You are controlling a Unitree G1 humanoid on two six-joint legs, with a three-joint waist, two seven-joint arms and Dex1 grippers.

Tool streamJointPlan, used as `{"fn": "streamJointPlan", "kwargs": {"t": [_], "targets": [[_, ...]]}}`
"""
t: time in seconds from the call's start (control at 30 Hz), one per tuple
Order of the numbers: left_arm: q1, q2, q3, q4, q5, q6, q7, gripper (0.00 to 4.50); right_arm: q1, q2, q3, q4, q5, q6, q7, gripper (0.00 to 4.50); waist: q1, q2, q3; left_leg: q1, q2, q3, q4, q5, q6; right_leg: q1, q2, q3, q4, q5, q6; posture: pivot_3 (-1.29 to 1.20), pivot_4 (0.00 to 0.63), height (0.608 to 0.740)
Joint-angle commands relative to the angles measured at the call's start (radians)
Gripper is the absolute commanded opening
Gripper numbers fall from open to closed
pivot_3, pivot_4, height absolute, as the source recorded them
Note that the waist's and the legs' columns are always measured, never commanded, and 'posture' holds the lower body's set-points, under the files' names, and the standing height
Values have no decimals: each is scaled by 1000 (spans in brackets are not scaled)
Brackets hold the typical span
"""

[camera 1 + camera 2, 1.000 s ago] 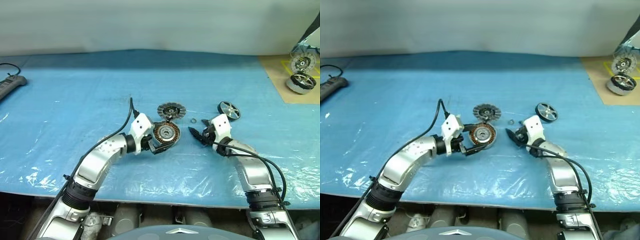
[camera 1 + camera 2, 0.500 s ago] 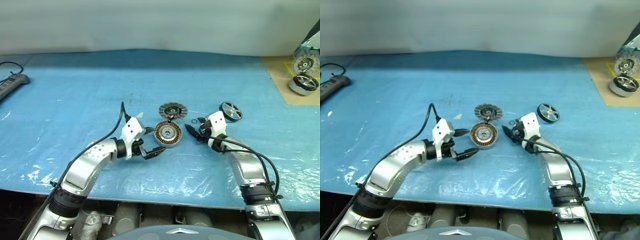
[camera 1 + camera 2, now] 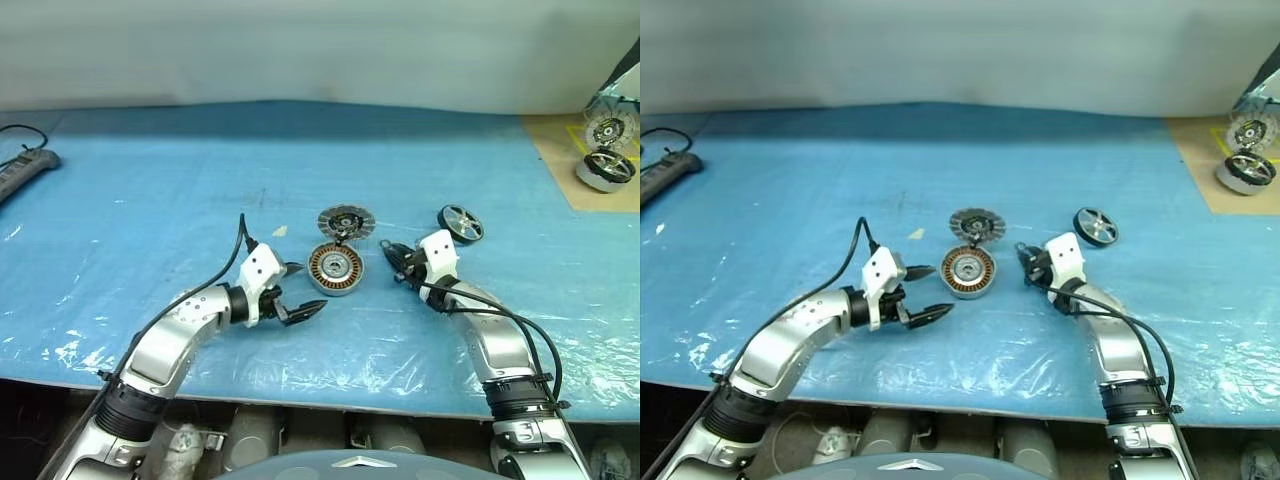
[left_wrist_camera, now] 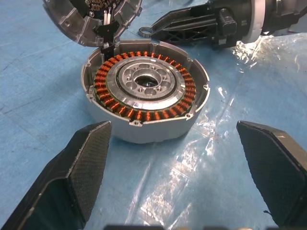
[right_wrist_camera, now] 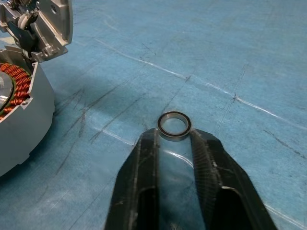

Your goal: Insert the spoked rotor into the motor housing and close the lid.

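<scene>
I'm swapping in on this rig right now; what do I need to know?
Left gripper: jaws wide open, empty, just short of the motor housing.
Right gripper: jaws narrowed around a small metal ring on the blue sheet; whether it is gripped is unclear.
Housing lid stands open; windings bare.
Spoked rotor lies behind the right gripper.
Left: insert rotor, close lid.

Workshop bench, blue plastic sheet (image 3: 150,190), motor parts (image 3: 606,150)

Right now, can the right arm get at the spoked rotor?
Probably yes. The spoked rotor lies in the open just behind the right end effector, with nothing between them, but its fingers are closing around a small metal ring.
</scene>
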Motion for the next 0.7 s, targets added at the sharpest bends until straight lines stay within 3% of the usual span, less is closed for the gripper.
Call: {"fn": "streamJointPlan", "kwargs": {"t": [0.03,0.33,0.47,0.57,0.7], "targets": [[-13,4,18,-62,-19,8,-2,4500,8,1,2,11,-3,20,-10,1109,0,0,0,1,0,0,0,0,0,1,0,0,0,0,0,0,150,740],[-89,-32,-11,19,0,10,8,4500,-5,-9,-15,16,20,42,9,1109,0,0,0,1,0,1,-1,0,0,1,0,1,-1,0,0,0,150,740],[-91,-41,-16,33,8,0,4,4500,-14,-12,5,33,-6,35,3,1996,-1,0,0,1,0,1,-1,2,3,1,0,1,-2,0,0,0,150,740],[-88,-42,-17,22,10,5,3,4500,-41,1,9,62,-17,36,-20,3020,-1,0,0,1,0,1,-2,2,3,1,0,1,-3,0,0,0,150,740],[-86,-36,-15,29,15,-6,-5,4500,-56,4,13,86,-23,24,-28,3020,0,0,0,1,0,1,-2,2,3,1,0,1,-3,0,0,0,150,740]]}}
